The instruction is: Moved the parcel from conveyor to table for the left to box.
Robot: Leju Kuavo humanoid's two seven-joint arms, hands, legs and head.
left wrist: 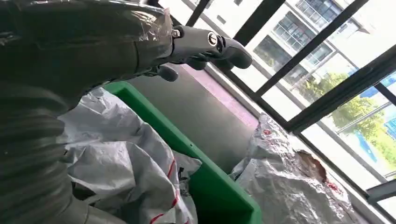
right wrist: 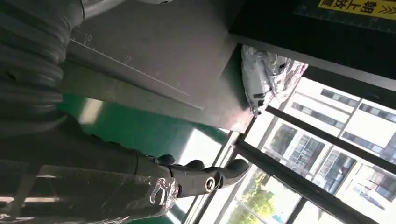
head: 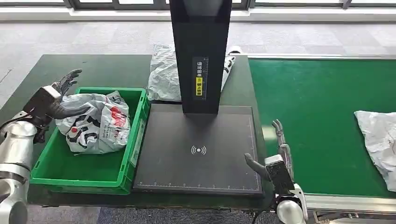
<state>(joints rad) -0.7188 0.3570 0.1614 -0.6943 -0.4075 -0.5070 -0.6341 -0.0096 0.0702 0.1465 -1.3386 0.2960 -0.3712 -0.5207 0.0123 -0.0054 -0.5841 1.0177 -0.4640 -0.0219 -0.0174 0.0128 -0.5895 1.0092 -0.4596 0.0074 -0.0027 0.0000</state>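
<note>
Over the green bin (head: 136,135) at the bench's (head: 107,70) left end, the left hand (head: 58,100) hangs just above a printed parcel (head: 100,123) that already lies inside, so the boxing step for that one looks finished or nearly so. Its fingers (left wrist: 210,44) are spread and hold nothing; the thumb lies on or just over the parcel's top, though I cannot tell whether it truly touches. A second parcel (head: 163,74) sits on the bench behind the black scanner post (head: 201,51), and another parcel (head: 378,135) waits on the green conveyor (head: 317,107), well apart from the right hand (head: 275,161). That hand hovers at the seam between scanner plate (head: 198,149) and conveyor, fingers (right wrist: 205,175) straight and parted, empty. By my reckoning the next move calls for the right hand to reach across the belt to the waiting parcel and close around its loose wrapping, which may slip or bunch.
</note>
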